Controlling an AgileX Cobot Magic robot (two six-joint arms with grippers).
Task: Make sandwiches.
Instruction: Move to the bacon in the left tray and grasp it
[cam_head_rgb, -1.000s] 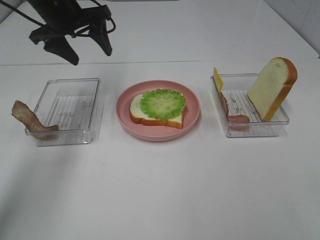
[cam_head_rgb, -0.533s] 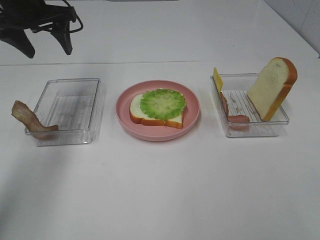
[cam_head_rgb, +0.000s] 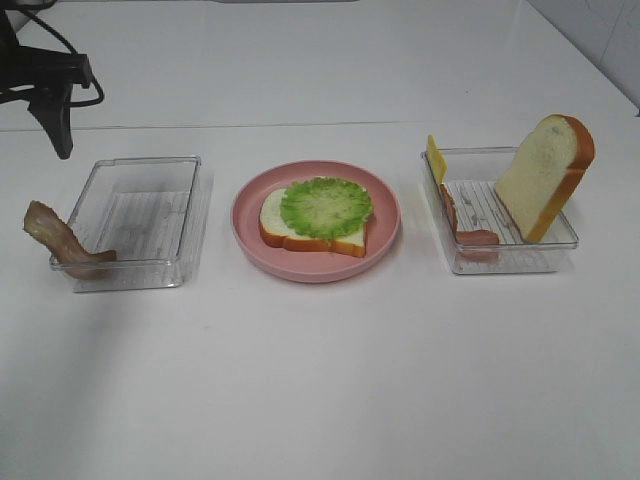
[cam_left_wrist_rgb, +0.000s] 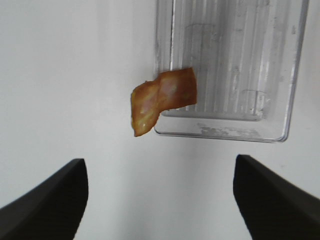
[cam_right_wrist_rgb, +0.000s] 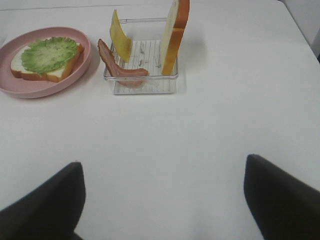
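Green lettuce (cam_head_rgb: 326, 207) tops the bread slice (cam_head_rgb: 274, 214) on the pink plate (cam_head_rgb: 390, 225), so I judge the bacon strip (cam_left_wrist_rgb: 162, 97), draped across the clear tray (cam_left_wrist_rgb: 235, 60) rim, comes next. My left gripper (cam_left_wrist_rgb: 160, 200) hangs wide above it; right gripper (cam_right_wrist_rgb: 162, 200) wide, empty. I'd descend, pinch.

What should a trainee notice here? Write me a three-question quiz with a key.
1. True or false: the lettuce lies on flat bread on the plate.
2. Where does the upright bread stand? A. on the plate B. in the right tray C. on the table
3. What hangs over the edge of the left tray?
Key: 1 true; 2 B; 3 the bacon.
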